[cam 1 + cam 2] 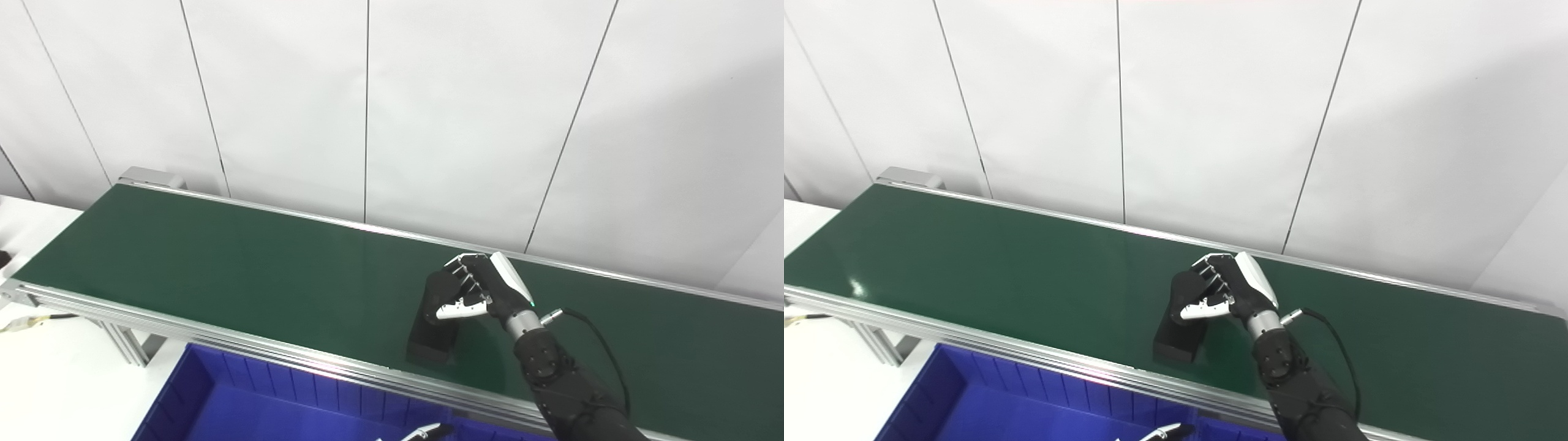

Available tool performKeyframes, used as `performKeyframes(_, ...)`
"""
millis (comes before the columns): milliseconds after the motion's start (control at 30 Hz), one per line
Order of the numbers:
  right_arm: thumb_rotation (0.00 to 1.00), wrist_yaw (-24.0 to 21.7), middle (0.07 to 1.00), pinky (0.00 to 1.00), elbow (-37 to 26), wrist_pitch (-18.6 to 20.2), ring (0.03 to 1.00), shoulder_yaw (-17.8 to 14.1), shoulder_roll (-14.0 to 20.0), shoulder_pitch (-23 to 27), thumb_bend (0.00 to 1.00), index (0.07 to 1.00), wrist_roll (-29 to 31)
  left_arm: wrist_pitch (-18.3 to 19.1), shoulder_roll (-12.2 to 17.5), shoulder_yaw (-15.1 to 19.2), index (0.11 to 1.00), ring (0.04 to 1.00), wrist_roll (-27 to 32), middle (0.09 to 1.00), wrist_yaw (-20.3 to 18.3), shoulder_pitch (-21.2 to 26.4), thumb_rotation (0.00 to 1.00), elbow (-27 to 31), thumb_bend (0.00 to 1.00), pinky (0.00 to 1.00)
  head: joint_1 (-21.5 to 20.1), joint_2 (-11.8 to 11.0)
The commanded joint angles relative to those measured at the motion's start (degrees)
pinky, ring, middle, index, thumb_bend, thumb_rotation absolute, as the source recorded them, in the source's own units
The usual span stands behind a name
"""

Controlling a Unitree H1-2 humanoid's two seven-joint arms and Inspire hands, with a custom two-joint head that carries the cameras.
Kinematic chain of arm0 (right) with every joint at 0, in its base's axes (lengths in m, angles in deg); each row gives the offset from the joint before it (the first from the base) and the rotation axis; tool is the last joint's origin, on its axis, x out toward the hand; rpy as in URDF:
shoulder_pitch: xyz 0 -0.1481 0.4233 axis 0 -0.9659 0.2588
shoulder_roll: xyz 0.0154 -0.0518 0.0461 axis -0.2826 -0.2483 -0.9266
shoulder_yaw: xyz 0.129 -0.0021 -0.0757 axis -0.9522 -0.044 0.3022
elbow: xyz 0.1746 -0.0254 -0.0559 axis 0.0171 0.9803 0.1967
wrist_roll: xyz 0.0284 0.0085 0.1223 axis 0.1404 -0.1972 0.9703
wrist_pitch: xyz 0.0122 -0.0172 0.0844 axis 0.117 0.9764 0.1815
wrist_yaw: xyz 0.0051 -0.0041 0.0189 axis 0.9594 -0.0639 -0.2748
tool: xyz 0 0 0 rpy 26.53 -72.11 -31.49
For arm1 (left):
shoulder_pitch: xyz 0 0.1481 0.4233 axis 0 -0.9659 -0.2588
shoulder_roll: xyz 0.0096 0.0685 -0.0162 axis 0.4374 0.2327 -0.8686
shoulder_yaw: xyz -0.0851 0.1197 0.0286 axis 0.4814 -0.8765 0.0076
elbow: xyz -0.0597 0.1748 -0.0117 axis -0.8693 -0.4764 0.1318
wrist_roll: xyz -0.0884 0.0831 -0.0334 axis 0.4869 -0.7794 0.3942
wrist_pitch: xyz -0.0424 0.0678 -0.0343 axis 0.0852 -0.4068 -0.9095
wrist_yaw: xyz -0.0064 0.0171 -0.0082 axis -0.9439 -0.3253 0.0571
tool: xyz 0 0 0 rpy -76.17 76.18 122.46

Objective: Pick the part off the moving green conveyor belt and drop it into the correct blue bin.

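Right hand (474, 288) is wrapped around your black part (433, 334), lower center-right of the frame on the green belt (214, 263). Left hand (422, 433) barely peeks over the blue bin (245, 392), can't tell its state.

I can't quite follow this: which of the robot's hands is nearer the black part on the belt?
Right. The right hand is wrapped around the black part; the left hand barely shows at the bottom edge, over the blue bin.
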Motion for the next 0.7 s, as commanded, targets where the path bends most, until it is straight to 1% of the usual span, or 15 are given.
performKeyframes(0, 0.00, -1.3, 0.459, 0.32, -4.4, -1.9, 0.386, -0.5, 1.0, 0.4, 0.52, 0.515, 1.9, -1.7, -1.2, 0.2, 0.844, 0.878, -0.4, 0.881, 0.5, 1.0, 0.91, 0.4, 0.86, 0.84, 0.1, 0.2)
performKeyframes(100, 0.00, -3.8, 0.454, 0.32, -10.0, -1.9, 0.378, -0.8, 3.2, -1.8, 0.52, 0.519, 3.8, -1.7, -1.6, 0.4, 0.848, 0.889, 0.0, 0.886, 0.3, 1.4, 0.90, 0.0, 0.87, 0.86, -0.4, 0.4)
performKeyframes(133, 0.00, -4.0, 0.452, 0.31, -12.9, -1.9, 0.375, -0.6, 4.3, -2.9, 0.52, 0.521, 3.8, -1.7, -1.7, 0.5, 0.849, 0.890, 0.0, 0.887, 0.4, 1.4, 0.90, -0.1, 0.87, 0.86, -1.0, 0.6)
performKeyframes(200, 0.00, -4.4, 0.449, 0.32, -16.7, -1.9, 0.378, -0.5, 5.7, -4.5, 0.52, 0.523, 4.0, -1.7, -1.8, 0.8, 0.851, 0.889, -0.1, 0.889, 0.4, 1.4, 0.91, -0.2, 0.87, 0.87, -1.0, 0.6)
performKeyframes(233, 0.00, -4.6, 0.449, 0.32, -19.3, -1.9, 0.378, -0.7, 6.5, -5.6, 0.52, 0.522, 4.4, -1.7, -1.9, 0.9, 0.851, 0.889, -0.1, 0.890, 0.3, 1.4, 0.91, -0.1, 0.87, 0.87, -2.1, 0.9)
performKeyframes(333, 0.00, -6.6, 0.452, 0.32, -27.2, -1.9, 0.390, -2.0, 8.7, -9.5, 0.52, 0.517, 7.1, -1.7, -2.0, 1.2, 0.856, 0.893, 0.0, 0.895, 0.1, 1.2, 0.92, 0.1, 0.86, 0.87, -3.1, 1.1)
performKeyframes(367, 0.00, -7.1, 0.448, 0.32, -28.6, -1.9, 0.386, -2.3, 9.1, -10.3, 0.52, 0.520, 7.8, -1.7, -2.0, 1.2, 0.861, 0.897, 0.0, 0.898, 0.1, 1.2, 0.92, 0.0, 0.85, 0.88, -3.1, 1.1)
performKeyframes(400, 0.00, -7.6, 0.447, 0.32, -32.0, -1.9, 0.386, -2.9, 10.0, -12.1, 0.52, 0.521, 8.4, -1.7, -1.9, 1.4, 0.862, 0.897, 0.0, 0.899, -0.1, 1.1, 0.93, 0.1, 0.85, 0.88, -4.1, 1.2)
performKeyframes(533, 0.00, -8.7, 0.443, 0.32, -41.5, -1.9, 0.381, -4.7, 12.2, -17.2, 0.52, 0.523, 10.1, -1.7, -1.5, 1.8, 0.874, 0.907, 0.2, 0.908, -0.7, 0.7, 0.94, 0.7, 0.86, 0.90, -5.7, 1.6)
performKeyframes(567, 0.00, -8.9, 0.444, 0.33, -44.2, -1.9, 0.382, -4.9, 12.8, -18.6, 0.52, 0.523, 10.4, -1.7, -1.3, 1.8, 0.875, 0.908, 0.2, 0.908, -0.6, 0.6, 0.94, 0.9, 0.85, 0.90, -7.1, 2.0)
performKeyframes(633, 0.00, -9.2, 0.445, 0.32, -47.6, -1.9, 0.377, -5.4, 13.5, -20.4, 0.52, 0.518, 10.7, -1.7, -1.0, 2.1, 0.882, 0.915, 0.5, 0.914, -0.8, 0.2, 0.97, 1.5, 0.86, 0.92, -8.7, 2.4)
performKeyframes(667, 0.00, -9.2, 0.445, 0.32, -49.3, -1.9, 0.376, -5.6, 13.6, -21.4, 0.52, 0.518, 10.6, -1.7, -0.7, 2.4, 0.882, 0.916, 1.2, 0.914, -1.5, -0.2, 0.97, 2.2, 0.87, 0.92, -11.8, 2.8)
